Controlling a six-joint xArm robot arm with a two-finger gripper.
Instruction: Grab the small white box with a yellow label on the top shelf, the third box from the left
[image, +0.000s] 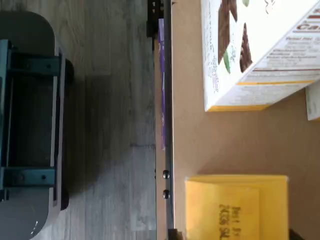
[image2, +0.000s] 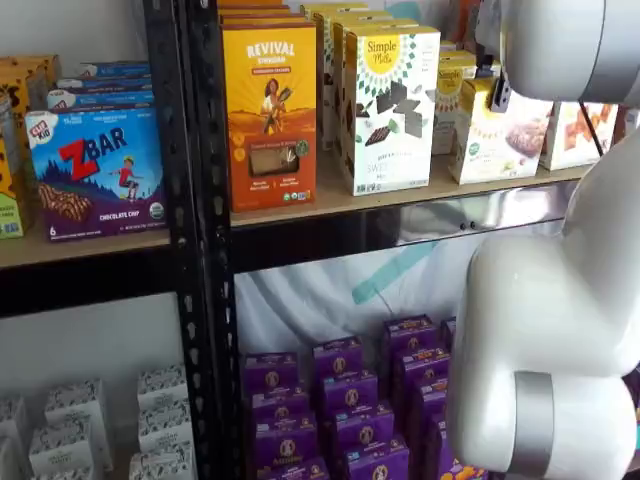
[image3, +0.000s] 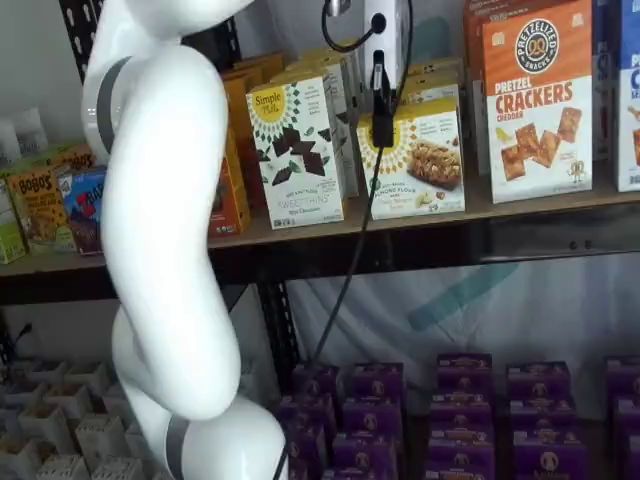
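The small white box (image3: 416, 160), cream with a yellow sunburst and biscuit pictures, stands on the top shelf (image3: 540, 210) to the right of the taller white box with dark chocolate squares (image3: 296, 150). In a shelf view my gripper (image3: 382, 135) hangs from the top edge right in front of the small box's left part. Only a black finger shows, side-on, with a cable beside it. In a shelf view the small box (image2: 490, 135) is partly hidden by my white arm (image2: 560, 300). The wrist view does not clearly show it.
The wrist view shows the taller white box (image: 260, 50), a yellow box top (image: 235, 207), the tan board (image: 200, 140) and the dark mount (image: 30, 125). An orange Revival box (image2: 268, 110) stands left, a pretzel cracker box (image3: 535, 100) right. Purple boxes (image3: 460, 400) fill the shelf below.
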